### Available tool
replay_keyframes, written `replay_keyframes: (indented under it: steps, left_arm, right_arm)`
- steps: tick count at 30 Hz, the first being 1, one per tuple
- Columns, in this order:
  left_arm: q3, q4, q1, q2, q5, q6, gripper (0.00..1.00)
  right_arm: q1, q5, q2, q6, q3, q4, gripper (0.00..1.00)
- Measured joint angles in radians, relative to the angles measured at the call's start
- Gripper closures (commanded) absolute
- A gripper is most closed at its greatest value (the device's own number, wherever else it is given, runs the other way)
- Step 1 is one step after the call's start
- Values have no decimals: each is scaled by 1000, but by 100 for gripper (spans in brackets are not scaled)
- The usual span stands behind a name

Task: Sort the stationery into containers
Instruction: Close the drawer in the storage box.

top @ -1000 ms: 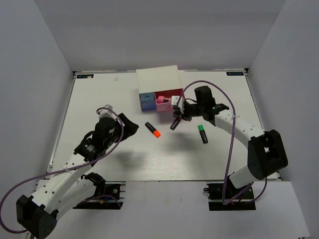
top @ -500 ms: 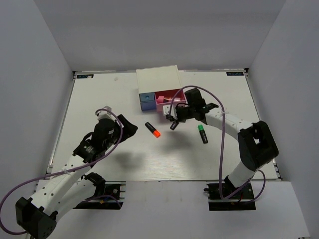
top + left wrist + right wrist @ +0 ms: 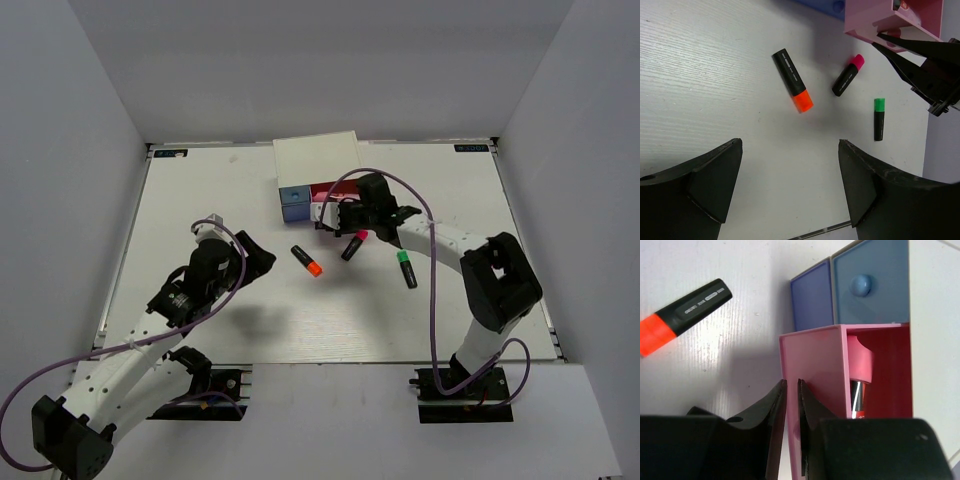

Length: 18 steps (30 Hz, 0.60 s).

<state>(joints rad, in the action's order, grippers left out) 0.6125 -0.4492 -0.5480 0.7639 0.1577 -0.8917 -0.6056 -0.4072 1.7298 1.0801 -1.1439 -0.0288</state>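
Observation:
The white cabinet [image 3: 315, 160] stands at the back. Its pink drawer [image 3: 812, 370] is pulled out and holds a pink translucent piece [image 3: 862, 360] and something silver below it. My right gripper [image 3: 791, 390] is shut, its tips against the pink drawer's front wall; it also shows in the top view [image 3: 335, 215]. The orange marker [image 3: 306, 260], pink marker [image 3: 353, 245] and green marker [image 3: 406, 268] lie on the table. My left gripper [image 3: 790, 145] is open and empty, above bare table left of the orange marker [image 3: 793, 81].
A blue drawer [image 3: 870, 285] with a round knob and a blue-purple drawer [image 3: 811, 302] are shut, left of the pink one. The white table [image 3: 200, 200] is walled by grey panels. The right arm's cable [image 3: 440, 260] loops over the table's right half.
My right gripper has swung left from above the pink marker to the pink drawer's front. The pink marker lies uncovered. The left arm has barely moved.

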Motion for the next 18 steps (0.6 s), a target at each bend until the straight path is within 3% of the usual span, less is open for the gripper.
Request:
replay_keyframes:
  steps: [18]
  left_arm:
    - [-16,-16,0,-18,0,-8,12]
  right_arm:
    - [-38,171,119,-11,-117,-87,80]
